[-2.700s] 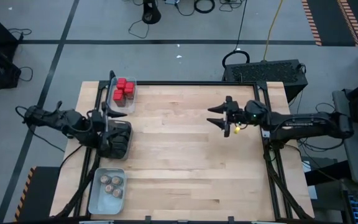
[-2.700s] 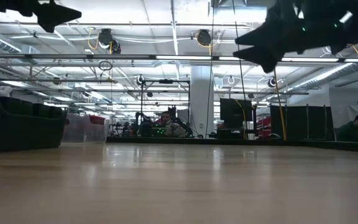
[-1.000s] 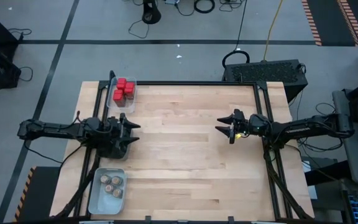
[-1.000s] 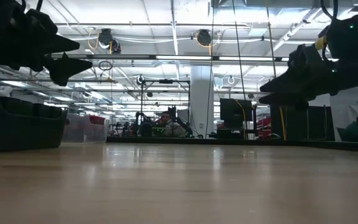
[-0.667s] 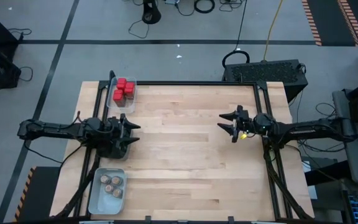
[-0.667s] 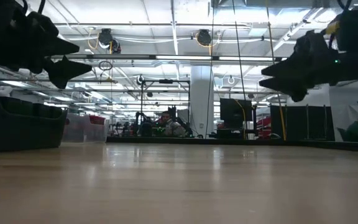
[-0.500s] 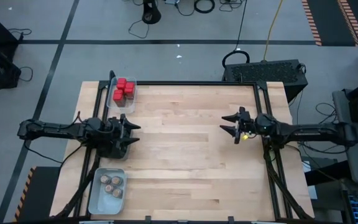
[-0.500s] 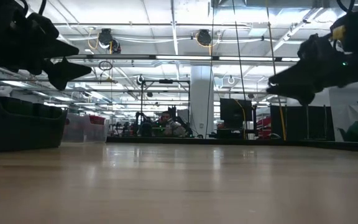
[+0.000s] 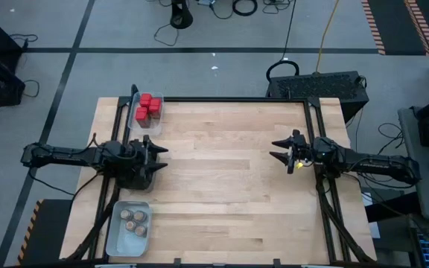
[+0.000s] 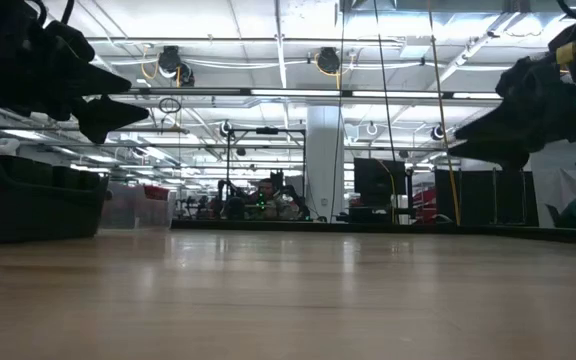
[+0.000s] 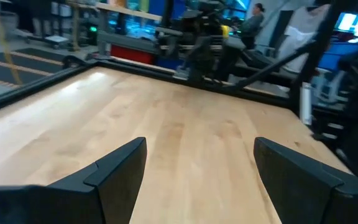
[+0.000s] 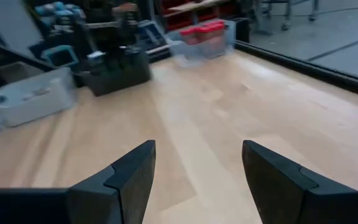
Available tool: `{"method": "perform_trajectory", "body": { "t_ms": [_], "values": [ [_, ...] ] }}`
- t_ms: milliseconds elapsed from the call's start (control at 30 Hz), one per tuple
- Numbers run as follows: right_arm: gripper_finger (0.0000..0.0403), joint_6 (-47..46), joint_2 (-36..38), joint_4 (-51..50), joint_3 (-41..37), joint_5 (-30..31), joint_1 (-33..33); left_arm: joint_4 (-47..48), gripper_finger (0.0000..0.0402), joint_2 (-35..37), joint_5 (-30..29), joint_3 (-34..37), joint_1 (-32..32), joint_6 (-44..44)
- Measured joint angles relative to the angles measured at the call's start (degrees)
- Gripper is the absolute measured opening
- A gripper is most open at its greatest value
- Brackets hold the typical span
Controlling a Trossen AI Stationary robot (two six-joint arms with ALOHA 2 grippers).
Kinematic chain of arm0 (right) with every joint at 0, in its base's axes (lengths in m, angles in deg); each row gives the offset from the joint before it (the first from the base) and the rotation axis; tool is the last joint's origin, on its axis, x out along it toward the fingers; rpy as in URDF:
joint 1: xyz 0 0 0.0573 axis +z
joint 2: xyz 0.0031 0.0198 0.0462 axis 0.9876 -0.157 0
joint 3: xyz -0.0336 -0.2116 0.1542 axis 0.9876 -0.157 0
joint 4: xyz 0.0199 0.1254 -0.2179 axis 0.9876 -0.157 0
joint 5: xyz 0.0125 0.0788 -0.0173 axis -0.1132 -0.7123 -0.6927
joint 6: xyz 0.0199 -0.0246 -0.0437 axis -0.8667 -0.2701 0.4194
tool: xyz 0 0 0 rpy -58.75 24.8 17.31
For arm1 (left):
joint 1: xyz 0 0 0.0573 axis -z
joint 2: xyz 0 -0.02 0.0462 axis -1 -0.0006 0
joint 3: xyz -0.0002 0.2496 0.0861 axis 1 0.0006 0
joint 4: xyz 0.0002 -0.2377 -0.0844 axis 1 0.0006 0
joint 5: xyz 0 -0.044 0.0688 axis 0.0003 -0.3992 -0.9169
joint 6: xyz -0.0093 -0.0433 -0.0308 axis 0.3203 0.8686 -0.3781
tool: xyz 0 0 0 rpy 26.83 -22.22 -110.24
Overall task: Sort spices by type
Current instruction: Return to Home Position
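Red spice tins [image 9: 148, 106] stand in a clear tray [image 9: 157, 123] at the table's far left, also seen from the right wrist as red tins [image 12: 204, 31]. Round tan-lidded jars [image 9: 134, 222] sit in a pale tray [image 9: 115, 237] at the near left. A dark tray [image 9: 138, 177] lies under my left arm, and its contents are hidden. My left gripper [image 9: 158, 157] hovers open above that tray's right side, pointing level toward the table's right. My right gripper [image 9: 281, 149] hangs open near the right edge, pointing left, with nothing between its fingers.
Bare wood [image 9: 222, 179] stretches between the two grippers. A black frame rail [image 9: 229, 99] runs along the table's far edge. Both grippers float well above the tabletop in the low view, left gripper [image 10: 118, 95] and right gripper [image 10: 473, 140]. People sit in the room beyond.
My right gripper has drawn back toward the table's right edge and come down, staying open and empty. The trays and spices have not moved.
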Motion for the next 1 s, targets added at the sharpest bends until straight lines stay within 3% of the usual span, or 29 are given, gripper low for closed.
{"method": "perform_trajectory", "body": {
  "t_ms": [167, 1000],
  "values": [
    [0.0221, -1.58, 2.26, -1.62, 0.42, -2.05, 1.39, 0.34, 0.0301, -0.04, -3.92, 0.00, 0.00, -0.03],
    [0.0221, -4.19, 2.11, -1.86, 0.42, -3.11, 1.69, 0.32, 0.0301, -0.04, -4.05, 0.07, 0.00, 0.00]
  ]
}}
